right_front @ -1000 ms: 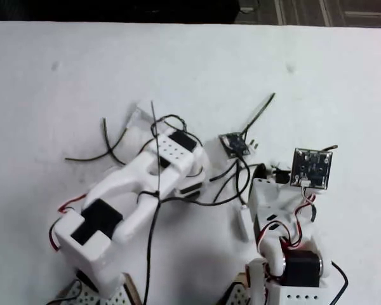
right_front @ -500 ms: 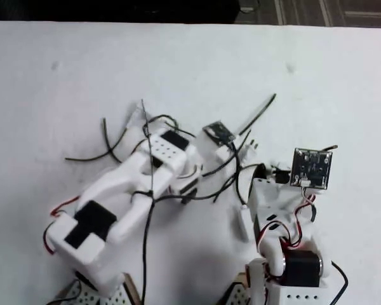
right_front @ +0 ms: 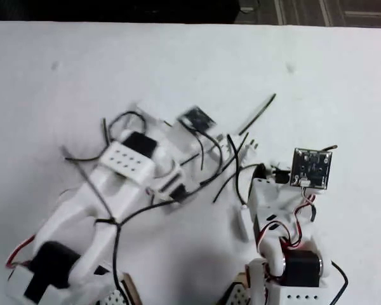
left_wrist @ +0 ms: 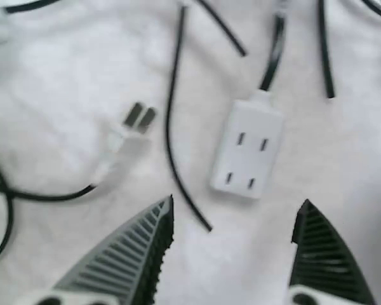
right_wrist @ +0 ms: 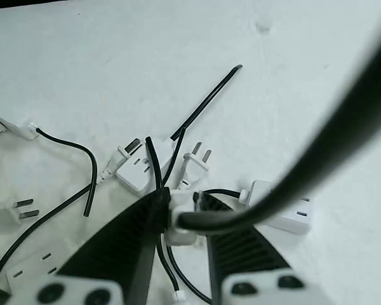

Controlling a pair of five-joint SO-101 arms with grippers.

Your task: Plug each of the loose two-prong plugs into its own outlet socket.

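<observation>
The left end effector [left_wrist: 236, 206] hangs open over a white socket block [left_wrist: 247, 151] on the counter [left_wrist: 51, 76]. A loose plug [left_wrist: 132, 122] lies beside it, with a black cord [left_wrist: 168, 127] between them. Closing here may catch that cord and drag the block. The right end effector [right_wrist: 181, 198] is clamped on a corded plug [right_wrist: 180, 238]. The left wrist view gives the block's empty slots, which the high view loses among arm and cords.

Place: a robotics lab bench
Surface: table [right_front: 178, 57] under a white cover
Machines: left arm [right_front: 89, 216] and right arm [right_front: 286, 254], white printed shells
Electronics: bare circuit board [right_front: 312, 168], exposed red wiring [right_front: 303, 213]
Beyond: tiled floor [right_front: 317, 11]
</observation>
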